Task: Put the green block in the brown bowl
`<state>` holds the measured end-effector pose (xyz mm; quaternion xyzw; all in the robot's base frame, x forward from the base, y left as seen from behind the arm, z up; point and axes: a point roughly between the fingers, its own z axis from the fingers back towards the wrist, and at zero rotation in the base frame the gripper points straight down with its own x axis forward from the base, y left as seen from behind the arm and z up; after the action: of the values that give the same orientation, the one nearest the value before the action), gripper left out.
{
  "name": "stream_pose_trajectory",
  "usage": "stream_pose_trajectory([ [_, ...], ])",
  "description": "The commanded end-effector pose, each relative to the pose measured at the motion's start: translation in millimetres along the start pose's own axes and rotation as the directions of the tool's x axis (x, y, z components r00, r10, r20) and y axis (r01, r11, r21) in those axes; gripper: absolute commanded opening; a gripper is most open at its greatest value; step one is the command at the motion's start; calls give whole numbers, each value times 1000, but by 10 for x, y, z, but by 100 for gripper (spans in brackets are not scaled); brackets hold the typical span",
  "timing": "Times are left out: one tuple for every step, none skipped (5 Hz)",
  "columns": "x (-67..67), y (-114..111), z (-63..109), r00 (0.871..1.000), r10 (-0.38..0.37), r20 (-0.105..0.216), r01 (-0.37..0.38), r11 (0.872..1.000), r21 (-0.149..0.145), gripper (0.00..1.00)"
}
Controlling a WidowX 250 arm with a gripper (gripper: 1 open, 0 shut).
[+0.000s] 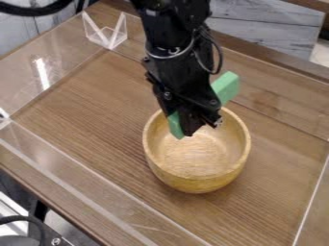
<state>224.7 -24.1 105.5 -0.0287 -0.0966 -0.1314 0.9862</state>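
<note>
The gripper (187,123) of the black robot arm (175,48) points downward over the far part of the brown bowl (210,175). Its jaws are closed on the green block (225,87); the grip itself is partly hidden by the dark gripper parts. The green block crosses the gripper at a slant. One end projects on the image-right side, above the level of the fingertips and beyond the bowl's far rim as seen by the camera. A second green portion shows at the lower left of the fingertips, overlapping the far inner side of the bowl in the view. The middle of the block is concealed by the gripper. Whether the lower end touches the bowl cannot be told.

The brown bowl stands upright on the wooden worktop (96,127), its near interior visible. A clear, pointed object (106,32) stands on the worktop at the upper left, well apart from the bowl.
</note>
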Motion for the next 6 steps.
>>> stream_pose_trajectory([
  [156, 40, 108, 998, 3, 62, -3, 1000, 6, 0],
  [168, 48, 96, 998, 3, 66, -4, 1000, 3, 0],
  [177, 55, 88, 998, 4, 69, -4, 1000, -2, 0],
  [185, 58, 77, 997, 4, 72, -3, 1000, -6, 0],
  [192, 60, 68, 997, 3, 75, -3, 1000, -10, 0],
  [198, 62, 61, 997, 3, 77, -2, 1000, -14, 0],
])
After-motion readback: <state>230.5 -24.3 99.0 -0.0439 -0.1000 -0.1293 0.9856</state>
